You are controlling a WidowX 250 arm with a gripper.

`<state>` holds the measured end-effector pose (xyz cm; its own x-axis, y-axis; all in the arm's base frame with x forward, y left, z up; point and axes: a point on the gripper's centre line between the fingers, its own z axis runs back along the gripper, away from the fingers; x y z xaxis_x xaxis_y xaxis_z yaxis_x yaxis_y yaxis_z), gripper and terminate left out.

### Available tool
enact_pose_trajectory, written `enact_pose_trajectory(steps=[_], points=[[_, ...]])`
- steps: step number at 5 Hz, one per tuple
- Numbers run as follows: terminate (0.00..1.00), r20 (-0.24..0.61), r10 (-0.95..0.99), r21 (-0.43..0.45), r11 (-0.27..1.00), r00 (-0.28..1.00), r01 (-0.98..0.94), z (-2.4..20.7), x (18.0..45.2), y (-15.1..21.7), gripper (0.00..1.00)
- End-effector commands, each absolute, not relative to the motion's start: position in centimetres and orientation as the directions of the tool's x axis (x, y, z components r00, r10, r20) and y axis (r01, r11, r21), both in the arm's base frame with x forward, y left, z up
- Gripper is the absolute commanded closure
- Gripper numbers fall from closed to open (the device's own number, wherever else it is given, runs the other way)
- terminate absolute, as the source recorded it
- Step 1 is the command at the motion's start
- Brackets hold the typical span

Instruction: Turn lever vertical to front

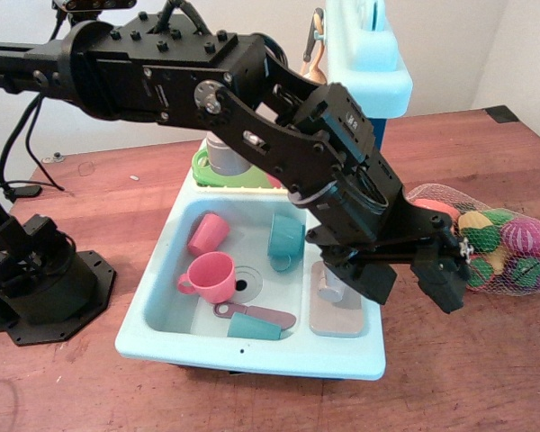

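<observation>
My black gripper (412,292) hangs over the right side of the light-blue toy sink (162,337). Its two fingers are spread apart and hold nothing. The left finger (371,281) hangs just over the tan faucet plate (337,319) on the sink's right ledge. A round grey faucet base (328,287) stands on that plate, touching or just beside the left finger. The arm covers the top of the faucet. I cannot make out the lever; it is hidden behind the gripper.
The basin holds a pink cup (211,275), a second pink cup on its side (207,233), a teal cup (286,238) and a mauve knife (255,321). A mesh bag of toy vegetables (499,247) lies right of the gripper. A grey pot on a green plate (218,162) sits behind.
</observation>
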<state>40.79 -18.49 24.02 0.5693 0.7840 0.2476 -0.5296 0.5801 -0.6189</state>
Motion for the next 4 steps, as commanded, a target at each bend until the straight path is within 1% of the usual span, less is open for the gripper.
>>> enact_pose_trajectory(steps=[1,2,3,4], points=[[0.0,0.248,0.784,-0.619,0.58,0.569,-0.53,24.0,40.8,-18.5,0.0],[0.0,0.262,0.782,-0.618,0.586,0.566,-0.523,23.6,42.1,-18.4,0.0],[0.0,0.264,0.794,-0.633,0.571,0.548,-0.523,22.6,42.6,-18.4,0.0],[0.0,0.272,0.811,-0.646,0.553,0.518,-0.526,22.0,42.2,-17.7,0.0]])
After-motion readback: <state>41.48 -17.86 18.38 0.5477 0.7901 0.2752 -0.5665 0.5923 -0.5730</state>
